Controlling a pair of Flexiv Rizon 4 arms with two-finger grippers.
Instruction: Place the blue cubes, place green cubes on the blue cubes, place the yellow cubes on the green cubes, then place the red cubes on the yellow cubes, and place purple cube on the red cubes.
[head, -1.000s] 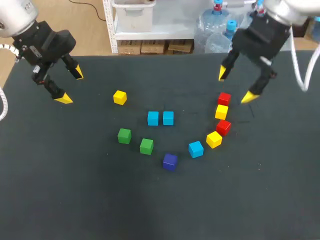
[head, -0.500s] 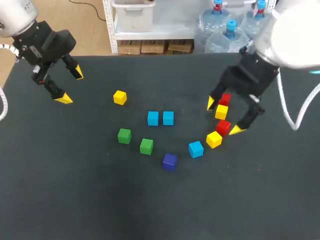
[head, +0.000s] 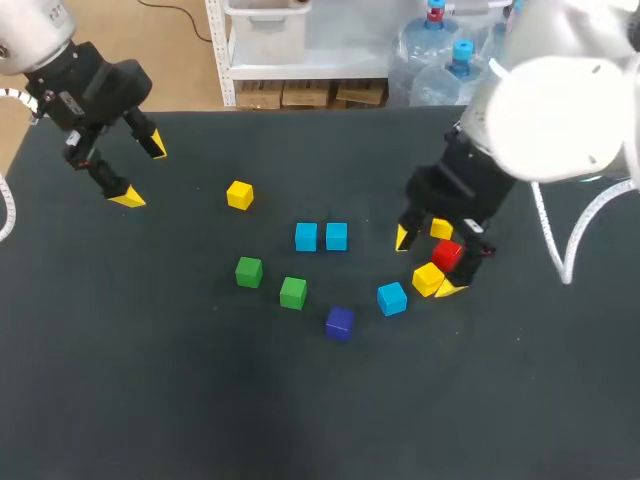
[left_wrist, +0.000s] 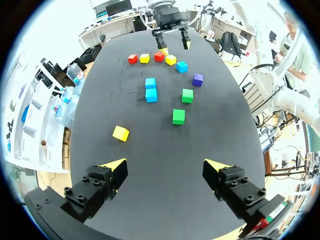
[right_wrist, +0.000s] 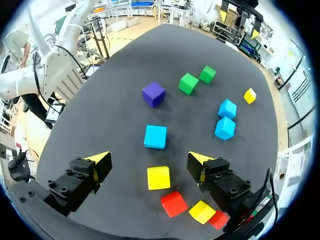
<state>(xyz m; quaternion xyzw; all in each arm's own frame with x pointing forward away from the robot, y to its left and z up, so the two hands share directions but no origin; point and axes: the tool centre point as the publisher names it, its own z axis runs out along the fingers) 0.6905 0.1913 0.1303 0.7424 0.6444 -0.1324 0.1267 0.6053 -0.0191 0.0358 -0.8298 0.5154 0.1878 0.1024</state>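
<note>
Right gripper (head: 425, 264) descended over bright yellow cube (right_wrist: 158, 177), fingers wide; left gripper (head: 142, 173) still high, also open.

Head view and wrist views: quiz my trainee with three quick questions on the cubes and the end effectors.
1. True or false: the right end effector is shut on a cube.
2. How many blue cubes are in view? A: two. B: three. C: four.
3. Which colour has only one cube?

Key:
1. False. Its fingers stand open, touching no cube.
2. B.
3. Purple: the single purple cube.
</note>
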